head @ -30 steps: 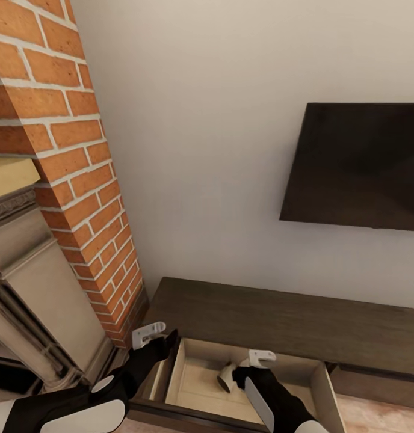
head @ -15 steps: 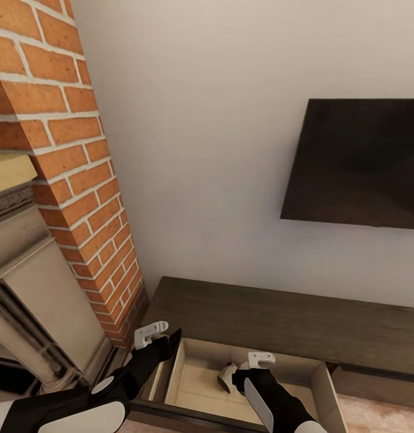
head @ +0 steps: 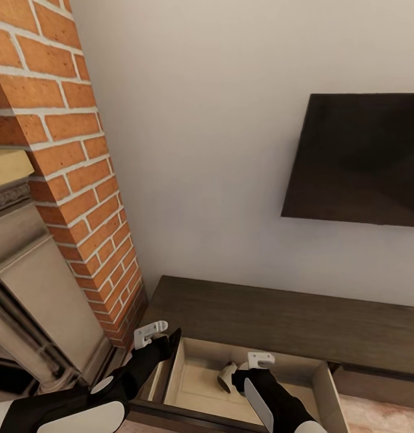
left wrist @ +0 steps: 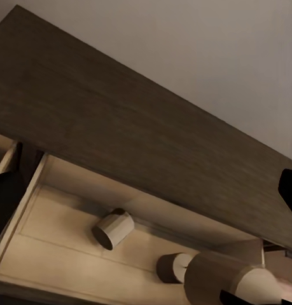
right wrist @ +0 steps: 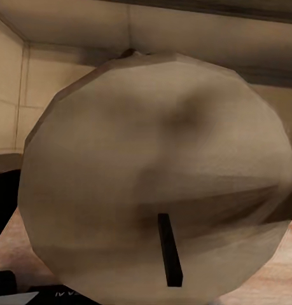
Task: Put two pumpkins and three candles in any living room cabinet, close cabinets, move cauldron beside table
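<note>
The long dark-brown cabinet point(head: 273, 319) ran along the white wall under the black television point(head: 357, 159), with the brick fireplace column point(head: 68, 162) standing at its nine o'clock end. Its leftmost drawer point(head: 189, 385) was pulled out, showing a pale tan interior, at about six o'clock in the head view.

The right gripper point(head: 246, 368) reached down into that drawer and its fingers were closed around a tan candle point(head: 227, 377). In the right wrist view that candle point(right wrist: 158, 184) pressed close to the lens, its round flat end and short dark wick facing the camera, with the drawer's tan walls behind it. From the left wrist camera the same held candle point(left wrist: 238, 283) appeared large at the near edge.

Two more candles lay on their sides on the drawer floor: one point(left wrist: 112, 229) near the middle of the drawer, and another point(left wrist: 172, 267) just beside the held candle, toward the first.

The left gripper point(head: 151, 334) hung above the drawer's outer corner at nine o'clock of the right one, near the foot of the brick column. Its black fingers point(head: 148, 329) held nothing; how far apart they stood could not be told.
</note>
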### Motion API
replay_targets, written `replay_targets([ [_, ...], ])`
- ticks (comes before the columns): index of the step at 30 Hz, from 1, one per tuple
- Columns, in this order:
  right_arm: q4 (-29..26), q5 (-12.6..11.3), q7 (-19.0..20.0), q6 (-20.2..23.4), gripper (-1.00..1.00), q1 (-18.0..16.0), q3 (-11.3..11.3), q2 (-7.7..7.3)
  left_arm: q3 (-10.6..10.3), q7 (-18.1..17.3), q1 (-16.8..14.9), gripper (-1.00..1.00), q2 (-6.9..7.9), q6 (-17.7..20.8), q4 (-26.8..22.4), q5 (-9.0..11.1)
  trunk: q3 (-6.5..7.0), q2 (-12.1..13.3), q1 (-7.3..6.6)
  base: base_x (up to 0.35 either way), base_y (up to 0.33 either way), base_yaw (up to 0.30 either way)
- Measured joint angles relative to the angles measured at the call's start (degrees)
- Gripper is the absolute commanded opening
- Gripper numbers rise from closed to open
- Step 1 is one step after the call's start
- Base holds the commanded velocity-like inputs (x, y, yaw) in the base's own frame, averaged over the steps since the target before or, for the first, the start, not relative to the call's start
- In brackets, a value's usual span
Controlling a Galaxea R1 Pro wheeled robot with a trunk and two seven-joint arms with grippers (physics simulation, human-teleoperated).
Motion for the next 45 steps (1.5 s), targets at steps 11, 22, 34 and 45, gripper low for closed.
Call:
replay_targets([
  [11, -0.17, 0.19, 4.64, 3.39, -1.00, 0.00, 0.02, -0.01, -0.07, 2.83, 0.00, 1.00, -0.07, -0.02, -0.02, 0.01, -1.98, -4.42, 2.42, 0.000, 0.000, 0.000],
  [22, -0.10, 0.19, 4.64, 3.50, -1.00, -0.01, -0.07, -0.09, -0.09, 2.98, 0.00, 1.00, -0.08, -0.02, -0.80, -0.08, -3.96, -8.84, 4.84, 0.000, 0.000, 0.000],
  [34, 5.79, -1.67, 4.07, 20.24, -1.00, -16.20, -9.55, -0.24, -0.03, 2.97, 0.00, 1.00, -0.04, -0.02, -0.88, -0.08, -6.10, -13.66, 7.47, 0.000, 0.000, 0.000],
  [45, 10.22, -4.79, 4.49, 22.00, -1.00, -18.19, -11.88, -0.35, 0.08, 2.98, -0.01, 1.00, 0.25, -0.02, -2.11, -0.04, -8.10, -18.07, 9.89, 0.000, 0.000, 0.000],
])
